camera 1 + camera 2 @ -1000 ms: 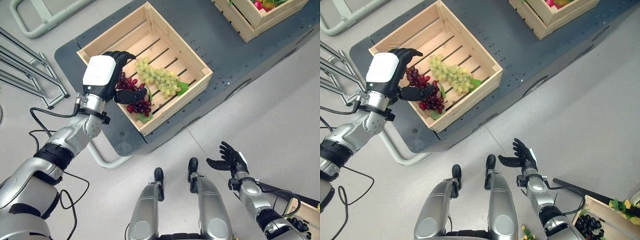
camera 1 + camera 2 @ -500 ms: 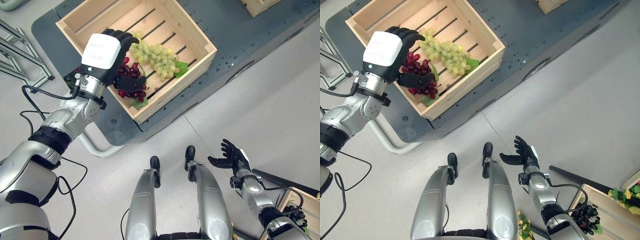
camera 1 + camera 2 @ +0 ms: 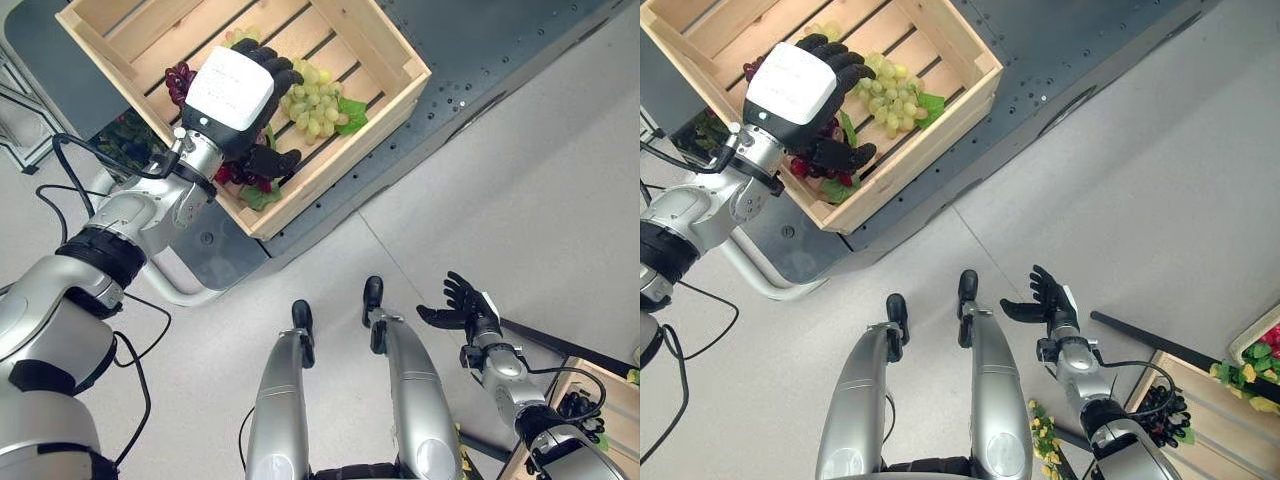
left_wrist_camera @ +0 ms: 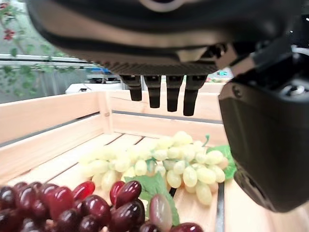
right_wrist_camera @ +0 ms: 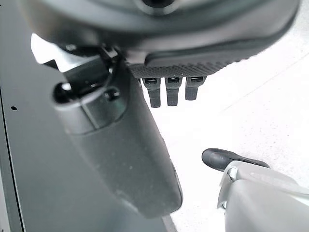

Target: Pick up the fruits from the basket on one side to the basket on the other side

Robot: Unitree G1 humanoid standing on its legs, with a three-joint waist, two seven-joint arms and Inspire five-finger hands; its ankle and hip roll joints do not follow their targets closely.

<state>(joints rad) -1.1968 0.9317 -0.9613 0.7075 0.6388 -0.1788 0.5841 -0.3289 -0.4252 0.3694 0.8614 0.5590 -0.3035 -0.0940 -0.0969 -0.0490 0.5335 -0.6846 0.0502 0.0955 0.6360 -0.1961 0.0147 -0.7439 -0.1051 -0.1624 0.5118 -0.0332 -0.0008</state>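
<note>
A wooden crate [image 3: 335, 158] on the dark platform holds a bunch of red grapes [image 4: 72, 208] and a bunch of green grapes [image 3: 322, 100]. My left hand [image 3: 238, 92] hovers over the red bunch, palm down. Its fingers [image 4: 159, 94] reach straight toward the green bunch and its thumb [image 4: 265, 140] stands to the side; the hand is open and holds nothing. Red grapes [image 3: 179, 78] peek out on either side of the hand. My right hand [image 3: 465, 308] hangs open over the floor, far from the crate.
The crate sits on a dark grey platform [image 3: 480, 60] with a white tube frame [image 3: 190, 292] beneath its corner. A second wooden box with dark grapes [image 3: 1165, 412] stands on the floor at the lower right. Green leaves [image 3: 122, 145] lie beside the crate.
The camera has shifted. Relative to the crate, my left hand has moved from its front-left edge further in, now covering most of the red grapes. The right hand stays open.
</note>
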